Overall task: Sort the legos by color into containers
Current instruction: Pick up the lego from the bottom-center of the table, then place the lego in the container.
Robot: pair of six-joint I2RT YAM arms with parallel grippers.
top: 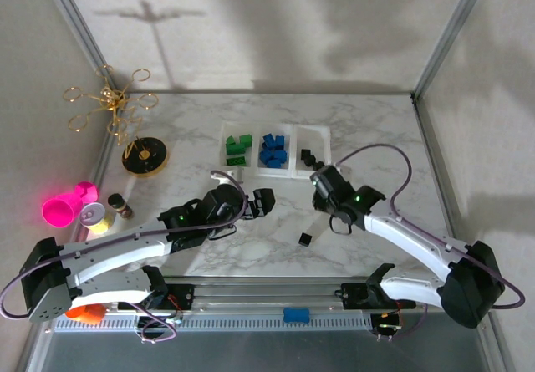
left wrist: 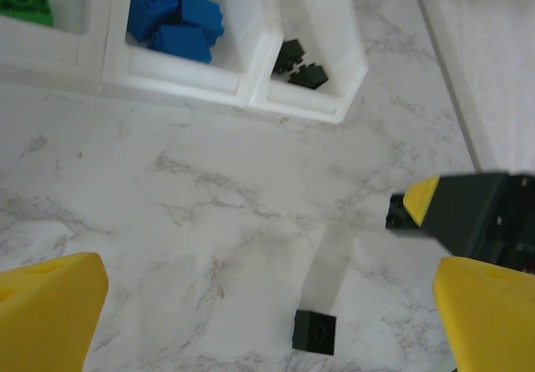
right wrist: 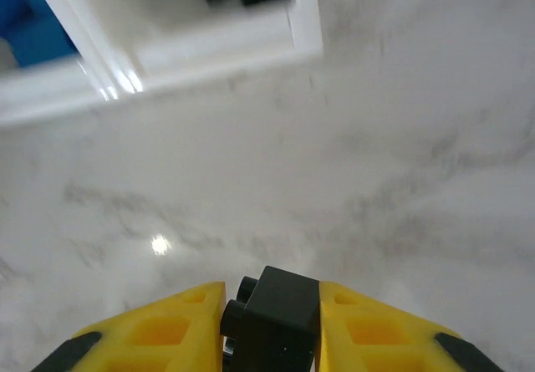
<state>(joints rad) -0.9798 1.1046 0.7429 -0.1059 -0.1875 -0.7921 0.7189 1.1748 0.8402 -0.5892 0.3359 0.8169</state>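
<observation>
A black lego (right wrist: 276, 318) sits pinched between the two yellow fingers (right wrist: 159, 334) of the right gripper (right wrist: 272, 297), its studs facing the left finger. It fills the gap between the pads, so these jaws are clamped on it. The brick and gripper hang over bare marble, on the near side of the containers (top: 294, 150), with the corner of the right-hand tray showing blurred at the far edge of the right wrist view. A second black lego (top: 306, 239) lies loose on the table (top: 376, 129), nearer the arm bases than either gripper and roughly between the two. From the left wrist it shows low in the wide space between the fingers. The left gripper (top: 263, 201) is spread wide and holds nothing, with its yellow pads well apart on either side of that loose brick and above it, not touching it. Beyond, the three joined white trays run left to right along the far middle of the table. The left one holds green legos (top: 237, 147), the middle one blue legos (top: 272, 149) and the right one a few black legos (top: 310, 158). Off to the far left stand a round black-and-gold dish (top: 145, 155) and, nearer, a pink cup (top: 67, 206) on its side.
</observation>
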